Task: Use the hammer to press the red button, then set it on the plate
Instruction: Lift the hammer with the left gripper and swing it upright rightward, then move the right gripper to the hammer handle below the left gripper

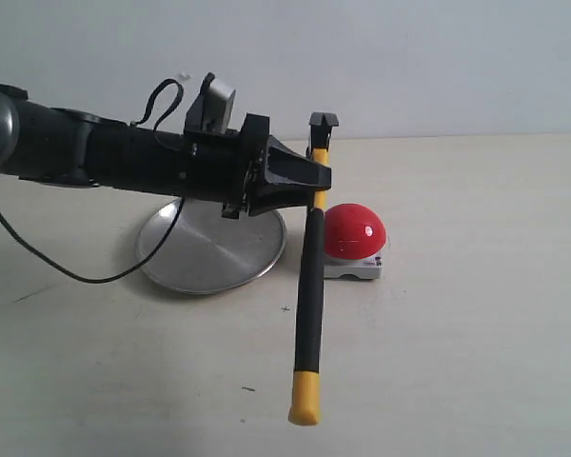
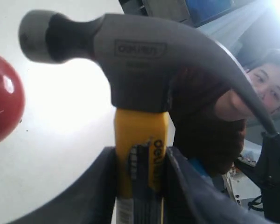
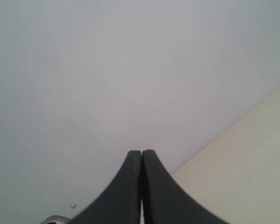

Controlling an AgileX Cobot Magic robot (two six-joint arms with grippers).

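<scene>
left end effector [image 1: 318,183] grasping hammer [image 1: 309,295] near its head, hanging just left of button [image 1: 354,231], plate [image 1: 209,262] lying further left, right end effector [image 3: 141,156] clenched

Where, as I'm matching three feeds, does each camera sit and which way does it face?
Exterior view: off the arms, facing table and pale wall; left arm reaches in, left gripper clamping the black-and-yellow claw hammer beside the glossy red dome button and round silver metal plate.
Left wrist view: on that arm, looking past its fingers at the hammer head.
Right wrist view: on the right arm, looking past the shut right gripper at wall and table.
Shared: exterior and left wrist views both show hammer and button.
</scene>
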